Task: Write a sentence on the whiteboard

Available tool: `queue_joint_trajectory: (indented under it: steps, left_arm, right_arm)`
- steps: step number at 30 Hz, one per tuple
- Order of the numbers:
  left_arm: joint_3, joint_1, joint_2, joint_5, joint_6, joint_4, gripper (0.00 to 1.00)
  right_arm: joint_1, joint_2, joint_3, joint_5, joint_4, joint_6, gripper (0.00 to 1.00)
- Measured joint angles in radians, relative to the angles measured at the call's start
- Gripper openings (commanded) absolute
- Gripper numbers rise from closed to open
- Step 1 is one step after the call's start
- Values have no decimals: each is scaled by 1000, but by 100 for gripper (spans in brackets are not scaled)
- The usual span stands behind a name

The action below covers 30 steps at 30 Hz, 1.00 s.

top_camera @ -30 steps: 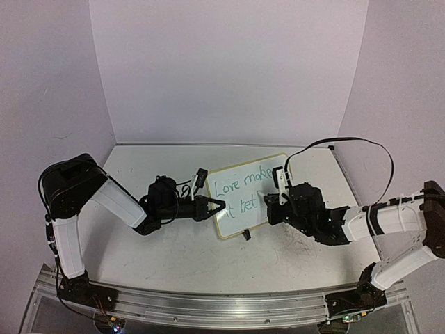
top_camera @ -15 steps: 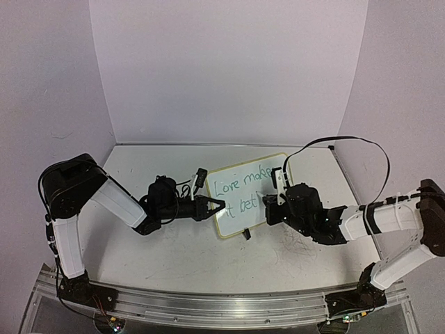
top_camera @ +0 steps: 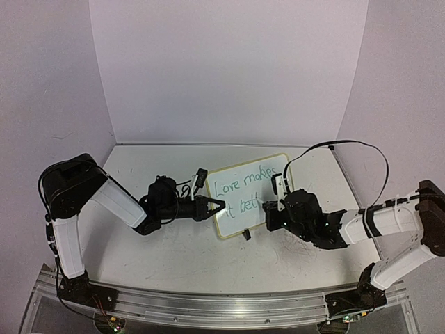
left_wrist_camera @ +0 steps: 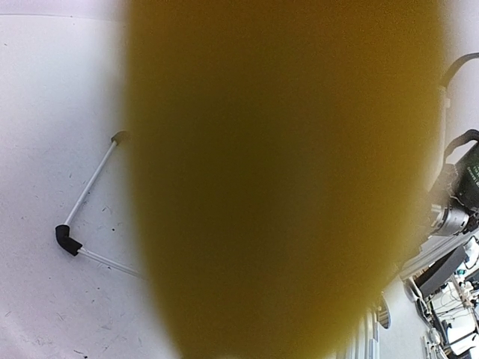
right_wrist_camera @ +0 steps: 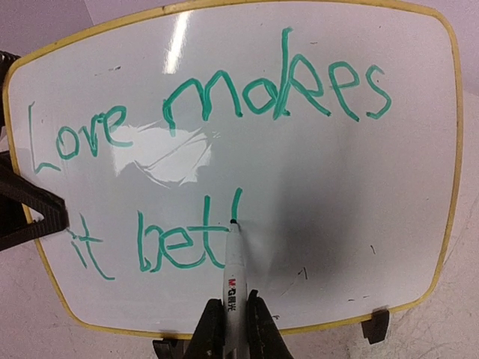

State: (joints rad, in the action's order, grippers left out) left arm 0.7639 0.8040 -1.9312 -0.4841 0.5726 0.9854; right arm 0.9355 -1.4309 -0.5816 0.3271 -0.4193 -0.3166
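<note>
The whiteboard (top_camera: 243, 182) stands tilted on the table, its pale-yellow frame around green writing: "Love makes it bet" plus one fresh upright stroke. My left gripper (top_camera: 214, 207) is shut on the whiteboard's left edge; its black fingers (right_wrist_camera: 30, 213) show there in the right wrist view. A yellow blur fills the left wrist view and hides that gripper's jaws. My right gripper (right_wrist_camera: 233, 303) is shut on a white marker (right_wrist_camera: 233, 265). The marker's tip touches the whiteboard (right_wrist_camera: 359, 187) at the foot of the new stroke.
Black clip feet (right_wrist_camera: 374, 325) hold the board's lower edge on the scuffed white table (top_camera: 174, 243). A thin white rod with a black elbow (left_wrist_camera: 67, 239) shows in the left wrist view. White walls close the back and both sides. A black cable (top_camera: 361, 149) loops above the right arm.
My right gripper has slid slightly down the board toward the near edge, and a new green stroke now shows after "bet". The left arm and the whiteboard have not moved.
</note>
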Motion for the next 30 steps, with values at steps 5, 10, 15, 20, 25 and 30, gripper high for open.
queue_joint_trajectory:
  steps: [5, 10, 15, 20, 25, 30]
  left_arm:
    - [0, 0, 0, 0, -1, 0, 0]
    - [0, 0, 0, 1, -7, 0, 0]
    - [0, 0, 0, 5, -16, 0, 0]
    - [0, 0, 0, 4, -18, 0, 0]
    - [0, 0, 0, -3, -14, 0, 0]
    - [0, 0, 0, -3, -14, 0, 0]
  right_arm:
    - [9, 1, 11, 2, 6, -22, 0]
    - [19, 1, 26, 5, 17, -42, 0]
    - [20, 1, 34, 18, 29, -57, 0]
    - [23, 7, 34, 53, 48, -57, 0]
    - [23, 66, 37, 38, 34, -13, 0]
    - [23, 79, 31, 15, 6, 25, 0]
